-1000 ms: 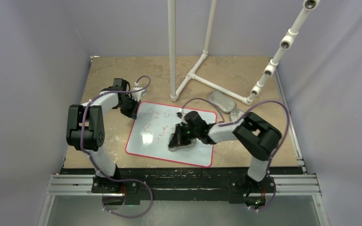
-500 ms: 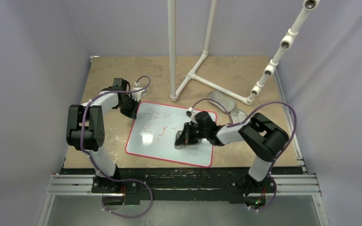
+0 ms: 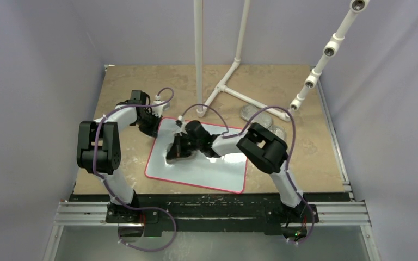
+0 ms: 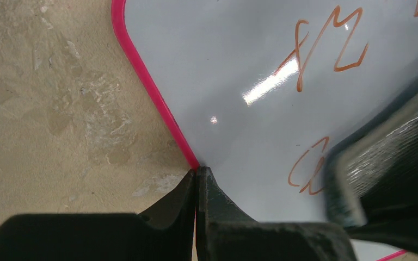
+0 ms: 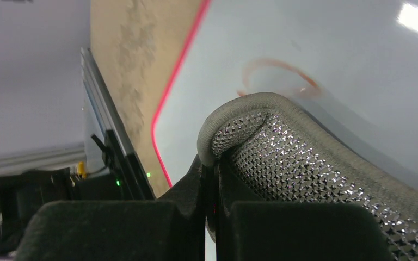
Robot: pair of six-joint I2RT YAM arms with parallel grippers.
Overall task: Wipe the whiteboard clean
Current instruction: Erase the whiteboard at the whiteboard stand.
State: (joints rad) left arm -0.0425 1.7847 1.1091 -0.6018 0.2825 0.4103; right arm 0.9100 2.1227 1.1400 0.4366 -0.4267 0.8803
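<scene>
The whiteboard [image 3: 217, 169], glossy white with a thin red rim, lies flat on the table. My left gripper [image 3: 153, 126] is shut, its tips [image 4: 197, 173] set on the rim at the board's far left corner. Red scribbles [image 4: 326, 51] remain near that corner. My right gripper [image 3: 182, 148] is shut on the edge of a silvery-grey mesh pad [image 5: 315, 163], which is pressed on the board's middle left part. A faint smeared red mark [image 5: 277, 76] lies just ahead of the pad. In the left wrist view the pad [image 4: 392, 163] is blurred.
A white pipe frame [image 3: 217, 89] stands on the tan table [image 3: 130, 81] behind the board. Two more silvery pads [image 3: 253, 113] lie at its foot, partly behind my right arm. A slanted pipe with fittings [image 3: 321, 60] rises at the right. Walls close in on both sides.
My right gripper has swept the pad leftward and away across the board, from just right of its centre to its middle left. The red marks in the middle are gone. The left arm has not moved.
</scene>
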